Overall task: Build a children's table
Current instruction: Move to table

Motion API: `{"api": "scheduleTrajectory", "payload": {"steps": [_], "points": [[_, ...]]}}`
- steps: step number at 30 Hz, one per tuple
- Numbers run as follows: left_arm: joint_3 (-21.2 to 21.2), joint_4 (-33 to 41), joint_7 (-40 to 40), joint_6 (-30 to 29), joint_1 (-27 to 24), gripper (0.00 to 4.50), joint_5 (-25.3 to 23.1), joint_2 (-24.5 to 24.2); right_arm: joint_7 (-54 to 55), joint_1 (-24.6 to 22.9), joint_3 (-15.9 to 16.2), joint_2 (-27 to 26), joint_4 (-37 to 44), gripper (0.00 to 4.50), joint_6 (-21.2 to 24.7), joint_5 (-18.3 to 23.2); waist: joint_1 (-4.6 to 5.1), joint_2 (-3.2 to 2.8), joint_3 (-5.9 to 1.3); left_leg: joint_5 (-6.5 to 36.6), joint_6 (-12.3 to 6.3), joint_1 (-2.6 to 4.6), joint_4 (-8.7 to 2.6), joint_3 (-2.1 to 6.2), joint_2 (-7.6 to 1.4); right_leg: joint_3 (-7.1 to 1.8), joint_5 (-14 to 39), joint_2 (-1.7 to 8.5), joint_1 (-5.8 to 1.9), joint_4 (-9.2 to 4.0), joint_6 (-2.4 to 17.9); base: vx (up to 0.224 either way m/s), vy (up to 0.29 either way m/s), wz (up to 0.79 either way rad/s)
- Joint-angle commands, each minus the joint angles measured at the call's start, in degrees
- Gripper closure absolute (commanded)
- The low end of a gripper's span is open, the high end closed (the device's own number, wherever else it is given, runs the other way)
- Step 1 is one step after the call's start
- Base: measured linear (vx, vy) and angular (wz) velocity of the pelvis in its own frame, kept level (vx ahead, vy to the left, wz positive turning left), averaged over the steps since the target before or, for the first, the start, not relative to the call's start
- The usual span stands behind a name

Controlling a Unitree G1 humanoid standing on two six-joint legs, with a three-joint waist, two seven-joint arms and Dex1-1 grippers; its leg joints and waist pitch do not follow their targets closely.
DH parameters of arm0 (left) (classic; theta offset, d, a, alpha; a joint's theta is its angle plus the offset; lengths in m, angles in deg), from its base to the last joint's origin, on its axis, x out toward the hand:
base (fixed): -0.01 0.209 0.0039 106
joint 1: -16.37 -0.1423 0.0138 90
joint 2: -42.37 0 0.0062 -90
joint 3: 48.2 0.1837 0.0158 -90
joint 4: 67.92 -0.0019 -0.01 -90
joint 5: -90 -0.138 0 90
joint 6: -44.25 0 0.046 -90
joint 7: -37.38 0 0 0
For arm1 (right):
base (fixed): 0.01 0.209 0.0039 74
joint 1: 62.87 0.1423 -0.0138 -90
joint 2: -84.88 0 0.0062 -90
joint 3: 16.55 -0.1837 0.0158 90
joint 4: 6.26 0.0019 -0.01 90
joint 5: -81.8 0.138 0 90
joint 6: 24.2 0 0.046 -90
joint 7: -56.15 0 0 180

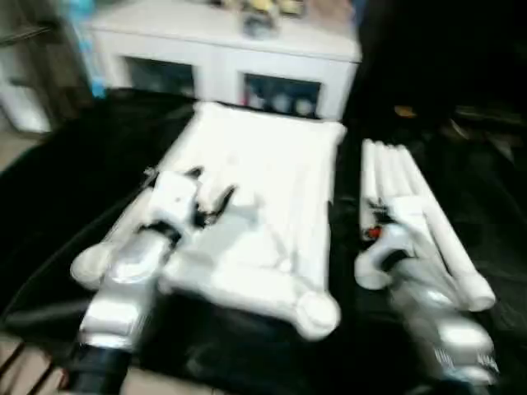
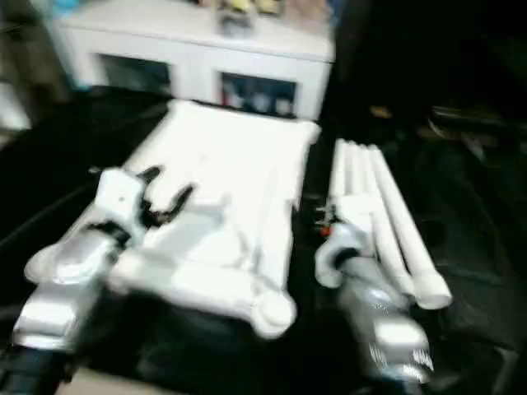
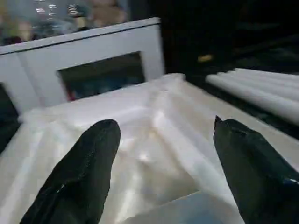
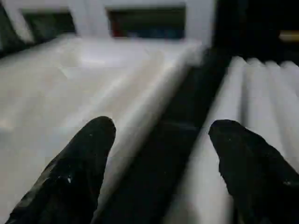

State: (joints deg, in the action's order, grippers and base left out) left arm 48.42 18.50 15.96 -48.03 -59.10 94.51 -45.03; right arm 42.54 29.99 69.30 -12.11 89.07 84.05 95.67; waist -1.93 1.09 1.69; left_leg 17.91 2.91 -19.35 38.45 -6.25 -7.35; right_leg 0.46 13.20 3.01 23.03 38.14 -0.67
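The white tabletop lies underside up on a black cloth, with rounded sockets at its corners, one at the near right. Several white tube legs lie side by side to its right, across a narrow black gap. My left gripper hovers over the near left part of the tabletop, open and empty; in the left wrist view the left gripper has the ribbed surface between its fingers. My right gripper stands open and empty over the gap between the tabletop and the legs.
A white cabinet with glass doors stands behind the tabletop, with small objects on top. The black cloth covers the surface on all sides. Dark clutter lies at the far right.
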Motion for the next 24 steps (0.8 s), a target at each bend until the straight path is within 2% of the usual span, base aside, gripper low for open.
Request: {"api": "scheduleTrajectory", "payload": {"steps": [1,2,3,4,5,6,7,8,9,10,11,12,13,14,15,16,17,18,19,20,21,22,23,24], "points": [[-0.9,-0.5,0.8,1.0,-0.2,0.88,-1.2,-0.7,0.3,0.1,1.2,-0.6,2.7,0.84,1.1,-0.3,-0.87,-1.34,-4.53,-32.6,-4.42,-2.0,-3.15,0.54,-3.15,-0.4,-52.4,0.25,-5.46,0.85,21.6,0.006,-0.076,0.08],[-1.0,-0.5,1.1,0.9,-0.2,0.88,-1.4,-0.5,0.5,-0.1,1.4,-1.0,3.5,0.84,2.0,0.1,0.77,-2.59,-4.98,-43.0,-7.24,2.77,-3.68,3.53,-7.96,1.98,-32.1,-0.12,-0.94,1.53,20.9,0.033,-0.1,0.01],[-1.3,-0.7,1.3,0.4,-0.3,0.88,-1.0,0.0,0.8,-0.2,1.9,-1.4,4.2,0.84,2.8,0.2,1.83,-3.15,-4.46,-49.1,-16.01,4.3,-5.52,6.72,-13.36,2.87,-9.0,1.99,1.56,1.3,16.9,0.033,-0.1,0.01],[-1.5,-0.7,1.3,0.1,-0.4,0.88,-0.7,0.2,0.8,-0.1,2.1,-1.4,4.3,0.84,2.9,0.2,1.35,-2.91,-4.21,-46.1,-20.37,3.96,-6.33,6.58,-14.66,3.17,-3.2,2.81,1.68,0.8,15.9,0.017,-0.126,0.01],[-1.8,-0.6,0.9,-0.3,-0.6,0.88,0.2,0.6,0.6,-0.1,2.4,-1.5,4.6,0.84,3.5,0.7,1.2,-3.21,-4.42,-39.3,-22.23,5.62,-6.46,2.56,-17.56,3.58,-1.1,2.59,3.76,0.7,17.0,-0.025,-0.169,-0.07],[-2.0,-0.6,0.7,-0.4,-0.7,0.88,0.7,0.8,0.3,-0.1,2.5,-1.5,4.8,0.84,3.9,1.2,-0.03,-2.05,-3.76,-28.4,-22.14,4.24,-6.7,-0.8,-17.36,4.19,-4.9,2.64,3.76,1.56,18.9,-0.038,-0.296,-0.22],[-2.3,-0.4,0.8,-0.6,-0.9,0.88,0.9,1.0,0.3,-0.1,3.0,-1.3,5.0,0.84,4.1,1.2,-0.3,0.14,-4.03,-11.2,-19.81,4.23,-3.06,-5.84,-11.74,2.48,-9.1,1.15,4.22,-1.22,23.6,-0.022,-0.227,-0.25],[-2.6,0.0,0.9,-1.3,-1.2,0.88,1.4,1.1,0.4,0.0,3.2,-1.2,5.0,0.84,4.2,1.0,-0.15,3.48,-4.37,6.3,-15.86,0.6,5.37,-9.42,0.46,-1.92,-10.3,-3.07,0.43,-7.1,24.4,-0.018,-0.205,-0.35],[-2.4,0.3,0.9,-1.7,-1.5,0.88,1.5,0.9,0.3,0.1,3.4,-1.2,5.1,0.84,4.2,0.8,-1.74,4.21,-4.39,17.4,-9.86,-1.87,10.62,-6.27,3.96,-5.98,-2.0,1.07,-2.44,-7.21,25.5,-0.004,-0.078,-0.21],[-2.1,0.8,1.0,-1.2,-1.9,0.88,1.0,0.6,0.5,0.4,3.1,-1.4,4.9,0.84,4.3,0.6,-2.27,3.98,-3.24,15.7,-6.52,-3.33,10.36,-5.47,4.64,-7.69,1.1,-0.1,-3.14,-7.14,19.7,-0.041,-0.17,-0.41],[-1.9,1.1,1.4,-1.1,-2.1,0.88,0.3,0.5,0.6,0.6,2.9,-1.6,4.8,0.84,4.4,0.6,-2.14,3.66,-2.23,12.0,-3.49,-3.71,9.11,-2.91,5.57,-11.3,10.1,1.22,-3.91,-8.28,3.0,-0.085,-0.169,-0.44],[-1.6,1.3,2.8,0.1,-2.4,0.88,-1.8,0.2,0.7,1.1,2.6,-1.6,4.4,0.84,4.4,0.2,-1.81,2.41,-1.58,0.2,-5.24,-4.06,5.68,3.04,1.06,-10.96,13.5,9.82,-5.89,-8.68,-6.0,-0.085,-0.169,-0.44],[-1.6,1.4,3.2,0.5,-2.4,0.88,-2.3,0.2,0.8,1.2,2.6,-1.6,4.3,0.84,4.5,0.1,-1.43,1.68,-2.03,-0.8,-5.64,-3.68,6.49,4.32,0.31,-11.91,16.4,12.3,-4.97,-9.85,-6.5,-0.122,-0.126,-0.3],[-1.9,1.4,4.0,0.8,-2.6,0.88,-3.2,0.3,0.8,1.9,2.6,-1.3,3.8,0.84,4.6,-0.1,-0.6,0.9,-1.36,-0.8,-6.36,-3.34,6.42,5.79,-0.64,-10.49,26.5,13.8,-4.38,-12.85,-4.0,-0.15,-0.073,-0.29],[-2.4,1.3,4.1,-0.1,-2.6,0.88,-2.8,0.5,0.7,2.4,2.8,-0.9,3.3,0.84,4.7,-0.2,0.67,0.87,-0.22,-4.5,-7.05,-3.46,4.1,4.32,0.77,-2.89,35.3,9.11,-3.99,-15.18,-6.5,-0.15,-0.073,-0.29],[-3.2,1.2,4.6,-1.4,-2.5,0.88,-2.1,0.9,0.6,3.0,3.0,-0.5,2.9,0.84,4.8,-0.3,0.82,-0.28,-0.07,-6.8,-7.65,-1.38,2.4,3.41,0.89,1.67,39.1,5.77,-2.51,-17.97,-9.3,-0.163,-0.04,-0.49],[-3.9,1.0,5.0,-2.3,-2.4,0.88,-1.8,1.1,0.6,3.5,3.2,-0.3,2.5,0.84,4.8,-0.3,1.63,-2.89,-0.56,2.3,-13.73,-3.08,-8.23,10.49,-13.0,6.98,25.2,2.85,-6.4,-7.52,-9.9,-0.153,-0.001,-0.35],[-4.2,0.8,5.1,-3.0,-2.3,0.88,-1.8,0.9,0.5,3.9,3.3,-0.1,2.3,0.84,4.8,-0.4,2.04,-2.16,-1.0,20.0,-11.68,-3.02,-10.45,9.87,-14.65,4.94,14.3,1.17,-1.99,5.7,-2.7,-0.153,-0.001,-0.35],[-4.3,0.6,5.1,-3.9,-2.1,0.88,-1.7,0.5,0.4,4.1,3.4,0.0,2.2,0.84,4.8,-0.5,1.17,-2.46,-1.13,23.1,-11.79,-0.9,-9.75,7.89,-11.38,4.49,12.1,0.03,1.05,7.15,-1.2,-0.078,-0.027,0.21],[-4.3,0.5,5.3,-4.1,-2.0,0.88,-1.8,-0.1,0.3,4.4,3.5,-0.1,2.0,0.84,4.9,-0.7,2.7,-1.53,-1.43,26.0,-13.42,-0.52,-9.05,5.1,-8.09,3.25,3.5,1.19,0.03,4.66,0.9,-0.05,-0.113,0.31],[-4.4,0.5,5.4,-3.8,-1.9,0.88,-1.9,-0.2,0.3,4.5,3.6,-0.2,1.9,0.84,4.8,-0.9,2.33,-0.88,-1.81,23.5,-9.42,-1.16,-7.1,3.1,-3.42,0.45,4.2,4.38,-1.69,-0.29,0.0,-0.11,-0.164,0.06],[-4.4,0.5,5.6,-3.6,-1.9,0.88,-2.1,-0.3,0.2,4.5,3.6,-0.2,1.8,0.84,4.8,-1.0,2.11,1.61,-3.11,15.6,-8.71,-3.1,-4.44,1.97,-1.8,-2.43,3.8,8.07,-4.24,-3.31,-2.1,-0.097,-0.124,-0.23],[-4.5,0.5,5.9,-3.6,-1.8,0.88,-2.4,-0.5,0.0,4.6,3.7,-0.2,1.7,0.84,4.7,-1.1,-0.09,2.14,-2.86,8.3,-8.17,-6.01,1.11,2.19,-1.83,-5.6,9.1,15.06,-5.86,-7.58,-6.7,-0.112,-0.084,-0.37],[-4.6,0.5,6.1,-4.0,-1.7,0.88,-2.6,-0.6,-0.1,4.8,3.8,-0.2,1.4,0.84,4.6,-1.3,-2.27,2.38,-2.67,0.1,-3.53,-7.57,6.31,3.79,-2.28,-7.1,26.9,17.61,-4.49,-9.52,-12.5,-0.085,-0.041,-0.24]]}}
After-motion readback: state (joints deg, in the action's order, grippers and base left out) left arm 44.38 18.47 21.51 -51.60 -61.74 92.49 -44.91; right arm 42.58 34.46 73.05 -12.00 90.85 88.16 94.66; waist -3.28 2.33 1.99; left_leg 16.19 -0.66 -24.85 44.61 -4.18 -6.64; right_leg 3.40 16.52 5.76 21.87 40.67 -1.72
